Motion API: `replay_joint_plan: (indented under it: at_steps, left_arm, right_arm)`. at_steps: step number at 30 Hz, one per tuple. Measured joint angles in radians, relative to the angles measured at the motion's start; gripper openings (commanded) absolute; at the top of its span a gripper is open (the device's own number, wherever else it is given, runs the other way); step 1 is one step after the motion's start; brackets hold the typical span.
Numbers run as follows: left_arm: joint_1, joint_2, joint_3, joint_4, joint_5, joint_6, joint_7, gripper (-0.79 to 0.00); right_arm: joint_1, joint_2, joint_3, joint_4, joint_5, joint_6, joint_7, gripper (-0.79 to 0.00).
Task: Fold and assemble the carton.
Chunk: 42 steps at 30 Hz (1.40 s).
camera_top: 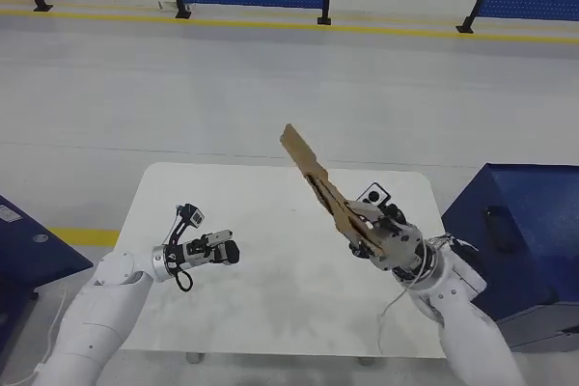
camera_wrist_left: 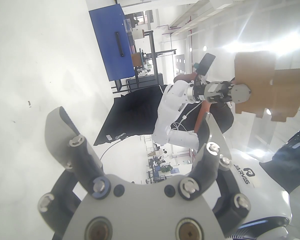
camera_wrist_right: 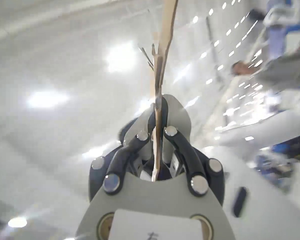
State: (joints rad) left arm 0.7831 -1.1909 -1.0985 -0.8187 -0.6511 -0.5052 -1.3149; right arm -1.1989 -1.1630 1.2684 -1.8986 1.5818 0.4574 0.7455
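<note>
The flat carton point(camera_top: 312, 177) is gripped by the right claw point(camera_wrist_right: 159, 102) above the right edge of the tabletop point(camera_top: 270, 193); the left claw point(camera_wrist_left: 135, 119) is spread open.

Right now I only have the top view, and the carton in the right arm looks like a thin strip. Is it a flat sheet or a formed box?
Observer: The left wrist view shows the broad face of the carton. It is flat brown cardboard with cut notches, not formed into a box.
Operator: How is the right pincer gripping it?
Observer: In the right wrist view, the right pincer is shut on the carton's edge, with the cardboard pinched between both fingers.
Operator: And the left pincer?
Observer: The left pincer is wide open with nothing between its fingers.
</note>
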Motion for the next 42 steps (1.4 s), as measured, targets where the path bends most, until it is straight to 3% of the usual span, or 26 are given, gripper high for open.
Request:
replay_joint_plan:
  at_steps: [5,9,13,17,20,23,25,30,33,37,42]
  left_arm:
    - [0.0,0.0,0.0,0.0,0.0,0.0,0.0,0.0]
    - [0.0,0.0,0.0,0.0,0.0,0.0,0.0,0.0]
    - [0.0,0.0,0.0,0.0,0.0,0.0,0.0,0.0]
    - [0.0,0.0,0.0,0.0,0.0,0.0,0.0,0.0]
    - [0.0,0.0,0.0,0.0,0.0,0.0,0.0,0.0]
    - [0.0,0.0,0.0,0.0,0.0,0.0,0.0,0.0]
    - [0.0,0.0,0.0,0.0,0.0,0.0,0.0,0.0]
    - [0.0,0.0,0.0,0.0,0.0,0.0,0.0,0.0]
    - [0.0,0.0,0.0,0.0,0.0,0.0,0.0,0.0]
    - [0.0,0.0,0.0,0.0,0.0,0.0,0.0,0.0]
    - [0.0,0.0,0.0,0.0,0.0,0.0,0.0,0.0]
  right_arm:
    - [-0.006,-0.015,-0.135,0.007,0.437,0.268,-0.153,-0.785]
    - [-0.033,-0.008,-0.224,0.031,0.878,0.455,-0.354,-0.785]
    - [-0.029,0.016,-0.239,0.031,1.246,0.466,-0.578,-0.785]
    - [-0.032,0.035,-0.17,0.029,1.365,0.421,-0.711,-0.785]
    - [-0.032,0.036,-0.084,0.01,1.237,0.406,-0.681,-0.785]
    - [-0.026,0.028,0.014,-0.024,0.913,0.358,-0.538,-0.785]
    - [-0.027,0.019,0.053,-0.015,0.659,0.271,-0.38,-0.785]
    - [0.017,0.017,0.106,-0.005,-0.003,-0.09,0.004,-0.785]
    - [0.026,0.019,0.126,0.014,-0.314,-0.316,0.161,-0.785]
    - [0.043,0.019,0.157,0.022,-0.512,-0.52,0.22,-0.785]
    - [0.038,0.024,0.191,0.0,-0.827,-0.759,0.211,-0.785]
